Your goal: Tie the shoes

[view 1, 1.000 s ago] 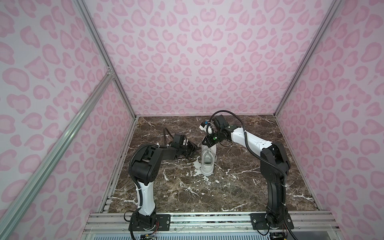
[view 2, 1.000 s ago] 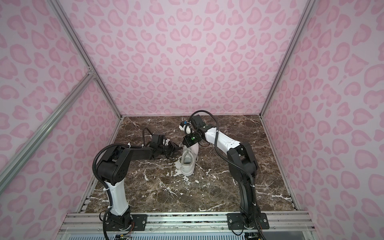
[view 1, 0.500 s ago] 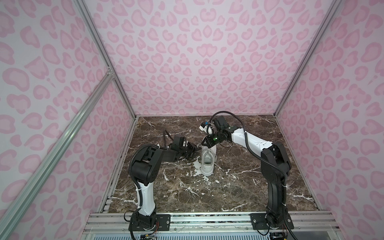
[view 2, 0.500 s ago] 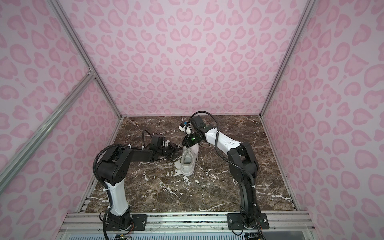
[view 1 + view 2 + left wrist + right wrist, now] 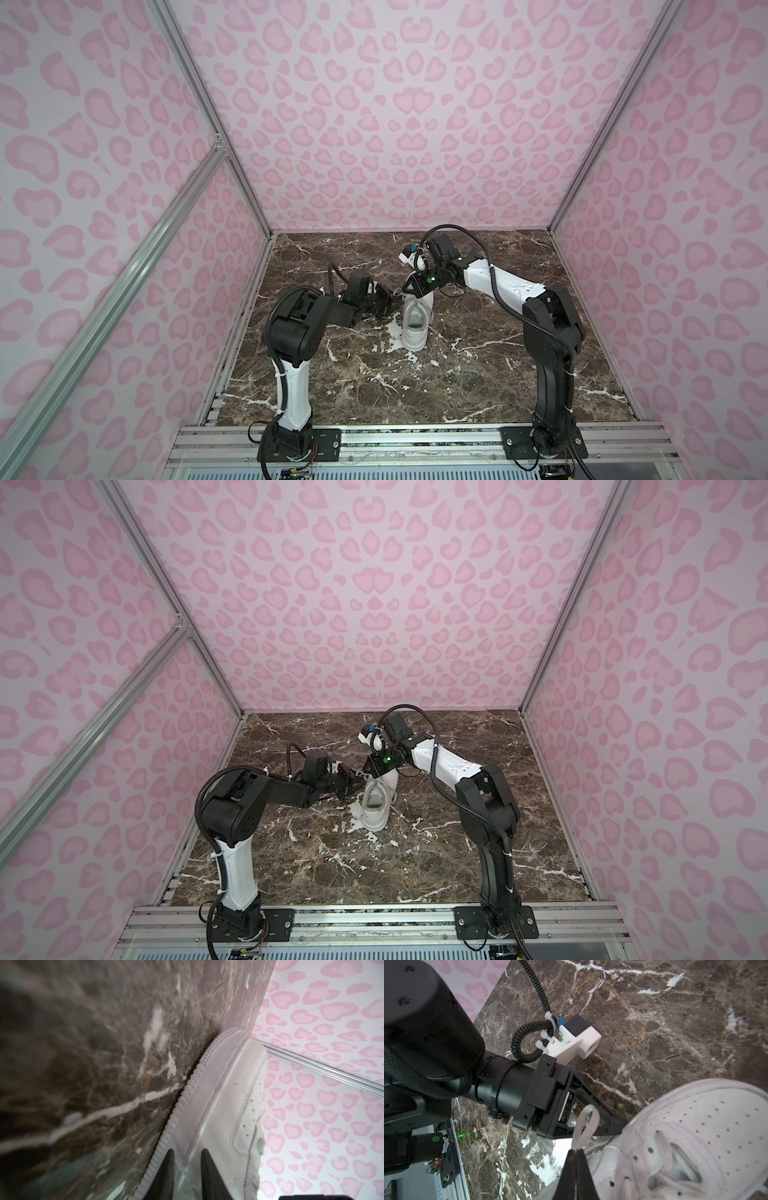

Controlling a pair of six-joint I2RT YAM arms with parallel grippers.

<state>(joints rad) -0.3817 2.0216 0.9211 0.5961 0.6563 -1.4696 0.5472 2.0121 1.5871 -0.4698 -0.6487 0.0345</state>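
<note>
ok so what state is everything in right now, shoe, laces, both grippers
sneaker, upright on its sole, no finished bow in view
lace loop, pinched at its base, standing free
right gripper, jaws shut on lace loop
left gripper, jaws apart beside the sneaker's sole, nothing clearly held

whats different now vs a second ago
The left gripper edged a little toward the side of the shoe. Its jaws drew closer together, though a gap still shows between them. I cannot tell whether they hold anything. The right gripper stayed shut on the lace loop, and the shoe has not moved.
</note>
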